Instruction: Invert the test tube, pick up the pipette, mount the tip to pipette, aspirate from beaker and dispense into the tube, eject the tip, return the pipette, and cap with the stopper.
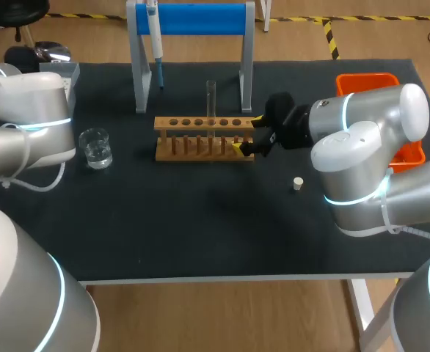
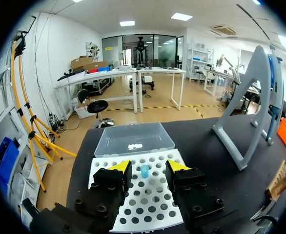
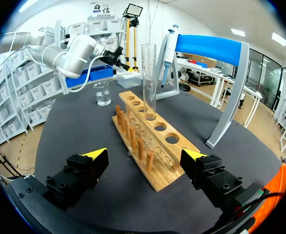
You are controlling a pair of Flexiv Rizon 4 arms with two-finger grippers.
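A clear test tube (image 1: pixel 210 103) stands upright, mouth up, in the wooden rack (image 1: pixel 204 137). My right gripper (image 1: pixel 247 133) is open at the rack's right end; in the right wrist view its fingers straddle the rack (image 3: pixel 148 146) without touching it, with the tube (image 3: pixel 149 78) farther ahead. The pipette (image 1: pixel 155 44) hangs on the blue-topped stand (image 1: pixel 193 22). A beaker (image 1: pixel 95 147) of clear liquid stands left of the rack. My left gripper (image 2: pixel 146 168) hovers open over the white tip box (image 2: pixel 138 200), one blue tip (image 2: pixel 144 170) standing free between its fingers. The small white stopper (image 1: pixel 298 183) lies right of centre.
An orange bin (image 1: pixel 376 84) sits at the back right behind my right arm. The tip box's clear lid (image 2: pixel 133 139) lies open beyond the box at the back left. The stand's grey legs (image 1: pixel 138 73) rise just behind the rack.
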